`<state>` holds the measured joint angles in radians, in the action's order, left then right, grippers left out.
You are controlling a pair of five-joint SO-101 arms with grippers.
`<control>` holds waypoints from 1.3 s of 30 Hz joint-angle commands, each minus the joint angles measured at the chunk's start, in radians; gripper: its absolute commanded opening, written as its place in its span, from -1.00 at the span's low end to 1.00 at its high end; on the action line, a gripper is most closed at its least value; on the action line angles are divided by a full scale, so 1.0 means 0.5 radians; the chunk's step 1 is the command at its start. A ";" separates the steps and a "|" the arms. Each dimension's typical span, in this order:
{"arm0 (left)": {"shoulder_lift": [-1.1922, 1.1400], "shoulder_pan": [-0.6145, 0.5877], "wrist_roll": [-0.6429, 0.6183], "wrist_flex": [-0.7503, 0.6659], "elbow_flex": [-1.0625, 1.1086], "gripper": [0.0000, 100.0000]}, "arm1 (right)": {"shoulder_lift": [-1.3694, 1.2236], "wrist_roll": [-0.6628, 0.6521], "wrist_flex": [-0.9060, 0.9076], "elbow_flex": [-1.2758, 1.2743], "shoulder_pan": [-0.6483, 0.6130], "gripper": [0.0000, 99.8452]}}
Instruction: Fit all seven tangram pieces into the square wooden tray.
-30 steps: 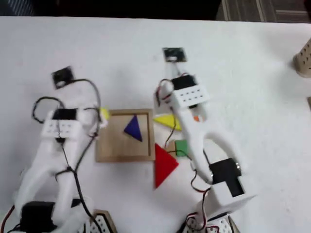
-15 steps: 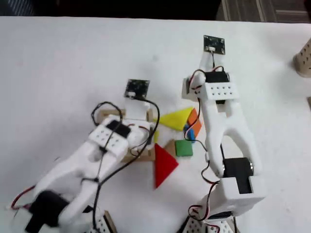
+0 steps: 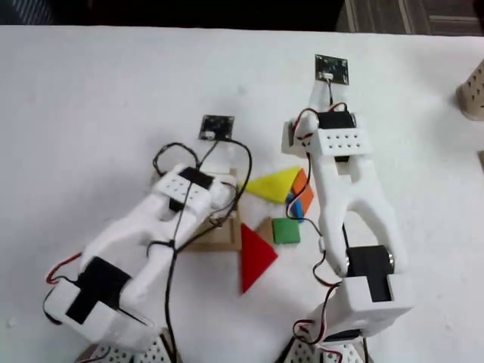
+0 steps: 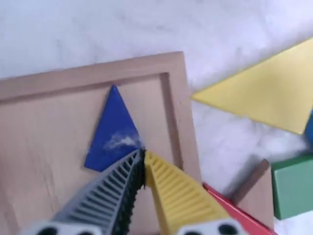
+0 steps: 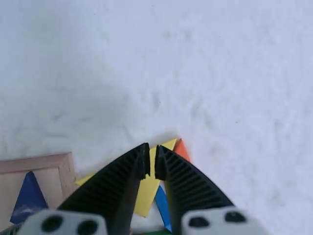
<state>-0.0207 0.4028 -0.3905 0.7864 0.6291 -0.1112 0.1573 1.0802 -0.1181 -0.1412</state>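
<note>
The wooden tray (image 4: 178,112) holds one small blue triangle (image 4: 113,129). My left gripper (image 4: 143,155) is shut and empty, its tips just above that triangle's near corner. In the high view the left arm covers most of the tray (image 3: 221,239). Beside the tray lie a yellow triangle (image 3: 272,184), an orange piece (image 3: 303,189), a blue piece (image 3: 291,205), a green square (image 3: 285,230) and a red triangle (image 3: 255,257). My right gripper (image 5: 151,160) is shut with nothing in it, above the far tip of the yellow triangle (image 5: 146,196) and next to the orange piece (image 5: 182,150).
A small brown wooden piece (image 4: 253,186) lies between the tray and the green square (image 4: 293,188). A pegged wooden object (image 3: 473,92) stands at the table's right edge. Bare white table stretches to the far side and the left.
The left arm has swung from the tray's left side to over the tray. The right arm has moved right and away from above the loose pieces, uncovering them.
</note>
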 commanded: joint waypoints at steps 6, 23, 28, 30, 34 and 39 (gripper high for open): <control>0.321 0.137 0.015 -0.043 -0.055 -0.95 | 0.051 -0.018 -0.032 0.021 -0.011 -0.96; -0.103 0.124 0.015 0.074 -0.120 -0.95 | 0.048 -0.021 -0.032 0.015 -0.017 -0.96; 0.054 -0.054 0.018 0.181 0.037 -0.95 | 0.048 -0.021 -0.032 0.012 -0.017 -0.96; 0.124 -0.161 0.018 0.181 0.092 -0.95 | 0.048 -0.021 -0.032 0.012 -0.017 -0.96; 0.204 -0.321 0.018 0.169 0.135 -0.95 | 0.048 -0.021 -0.032 0.012 -0.017 -0.96; 0.176 -0.419 0.018 0.092 0.132 -0.95 | 0.048 -0.025 -0.035 -0.015 -0.017 -0.96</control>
<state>0.0299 0.2248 -0.3920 0.8677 0.6951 -0.1112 0.1573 1.0802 -0.1320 -0.1412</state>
